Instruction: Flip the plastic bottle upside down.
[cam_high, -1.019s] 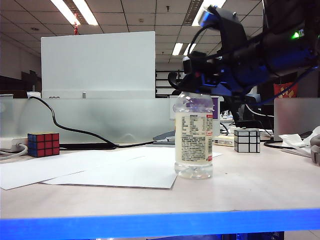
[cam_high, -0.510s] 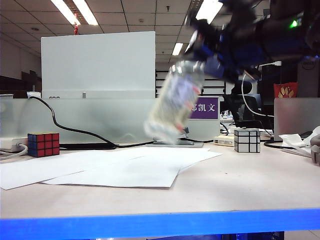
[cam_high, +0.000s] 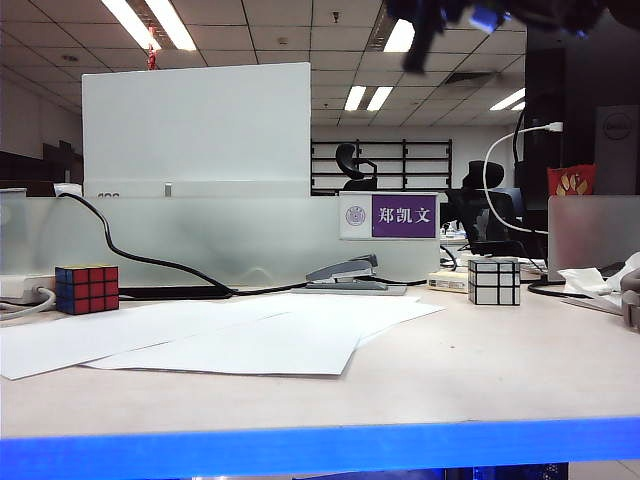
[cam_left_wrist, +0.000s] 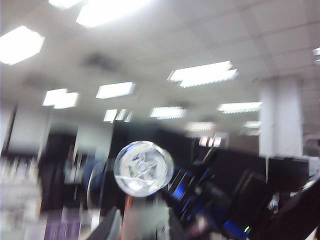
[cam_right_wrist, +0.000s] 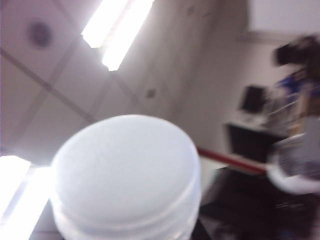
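The plastic bottle (cam_left_wrist: 143, 168) is off the table and out of the exterior view. The left wrist view shows its round clear base end-on against dark shapes, with the blurred cream label and a red strip below. Its pale screw cap (cam_right_wrist: 125, 175) fills the right wrist view at close range. My right gripper's fingers are hidden under that cap. The dark right arm (cam_left_wrist: 220, 200) reaches to the bottle, and only a bit of this arm (cam_high: 430, 20) shows at the exterior view's upper edge. My left gripper (cam_left_wrist: 142, 231) shows two grey fingertips (cam_left_wrist: 111, 229) flanking the bottle's body; contact is unclear.
On the table lie white paper sheets (cam_high: 220, 335), a coloured puzzle cube (cam_high: 87, 288) at the left and a silver cube (cam_high: 494, 281) at the right. A stapler (cam_high: 345, 272), a black cable (cam_high: 130, 252) and a frosted divider (cam_high: 200, 240) stand behind. Crumpled tissue (cam_high: 592, 280) lies far right.
The right arm lifted the bottle off the table, swung its base out to the left, and carried it up out of the exterior view.
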